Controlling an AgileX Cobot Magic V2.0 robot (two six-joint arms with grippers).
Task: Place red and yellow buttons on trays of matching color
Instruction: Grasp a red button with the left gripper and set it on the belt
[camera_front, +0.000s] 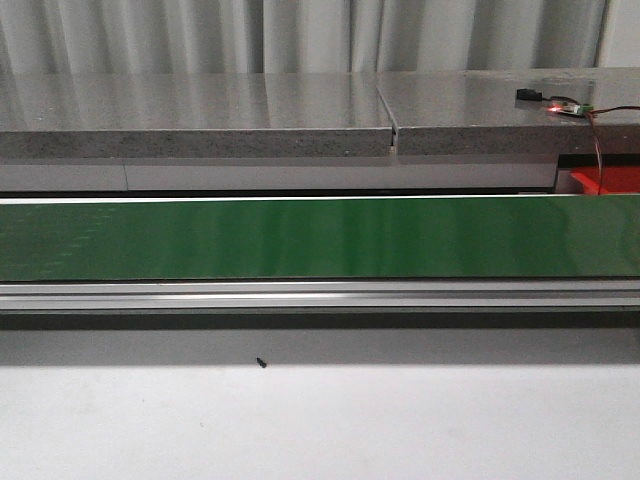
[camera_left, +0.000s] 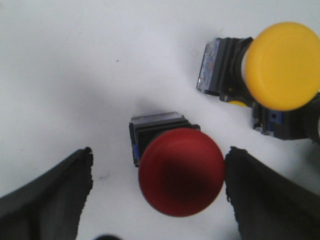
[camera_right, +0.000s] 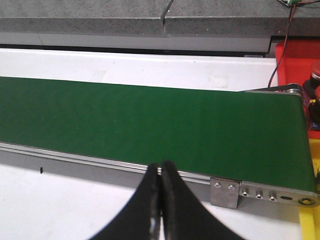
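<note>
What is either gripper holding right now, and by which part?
Nothing. The left gripper is open, its fingers straddling the red mushroom-head push button without touching. The right gripper is shut on nothing.

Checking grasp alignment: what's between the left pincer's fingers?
The red button, cap up on the white table, sits between the open left pincer fingers, shown in left wrist view.

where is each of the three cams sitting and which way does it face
Front view: looks forward over the white table at the green conveyor belt; no arm shows.
Left wrist view: looks down on a red button between open fingers, a yellow button beyond.
Right wrist view: looks across the belt, right gripper shut.
Front and right wrist views share the belt and a red tray.
</note>
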